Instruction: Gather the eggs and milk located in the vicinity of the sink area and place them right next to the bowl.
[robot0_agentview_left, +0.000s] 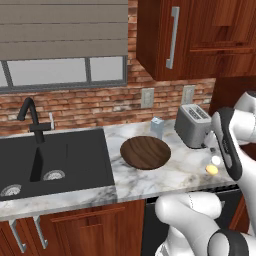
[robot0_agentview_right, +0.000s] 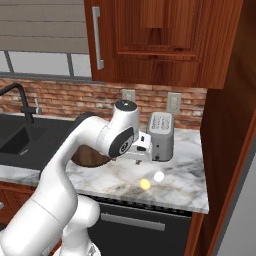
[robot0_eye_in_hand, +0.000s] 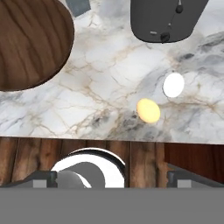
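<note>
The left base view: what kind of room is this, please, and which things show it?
Most likely a home kitchen, though a rendered one. A black sink with a curved tap is set into a marble counter, a silver toaster stands by the brick wall, and dark wooden cabinets hang above.

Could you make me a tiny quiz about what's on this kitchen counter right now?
1. True or false: the milk stands inside the sink.
2. Which is nearer the toaster: A) the white egg B) the yellow egg?
3. Fill in: the wooden bowl sits between the sink and the ____.

Key: 1 false, it stands on the counter behind the bowl; 2 A; 3 toaster.
</note>
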